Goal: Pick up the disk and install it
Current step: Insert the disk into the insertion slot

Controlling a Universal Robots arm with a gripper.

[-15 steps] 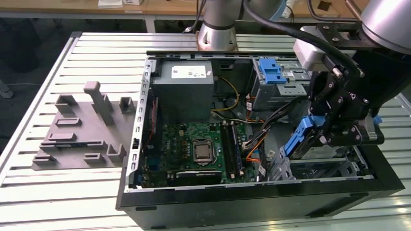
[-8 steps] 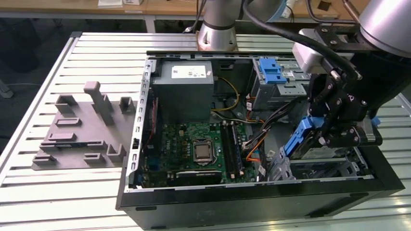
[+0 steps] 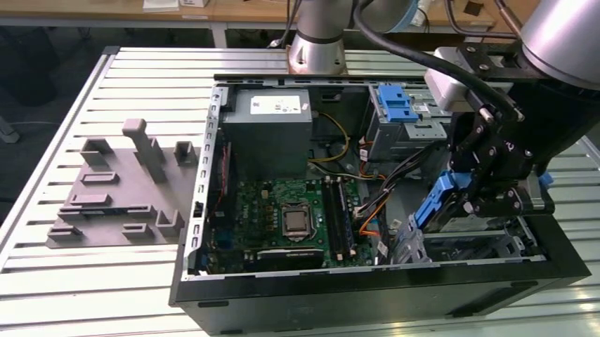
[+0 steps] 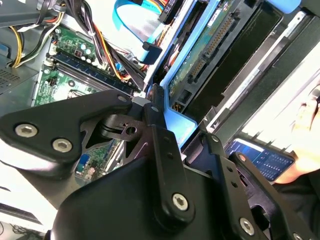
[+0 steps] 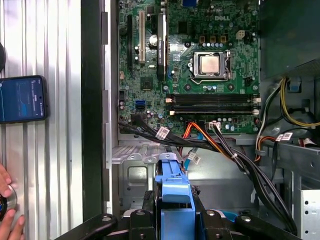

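Open computer case lying on a slatted table; green motherboard exposed at its middle. Gripper lowered into the drive bay at the exterior view's right, near corner; fingers closed on the disk by its blue rail frame, the disk standing on edge and tilted. Pickup judged done; disk partly inside the bay, not yet seated flat. Blue frame clamped between the jaws in the first wrist view.

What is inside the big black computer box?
Inside the black computer case sit a green circuit board, a grey metal box, coloured cables and the blue-framed disk by the claw. The arm covers the corner beneath the disk.
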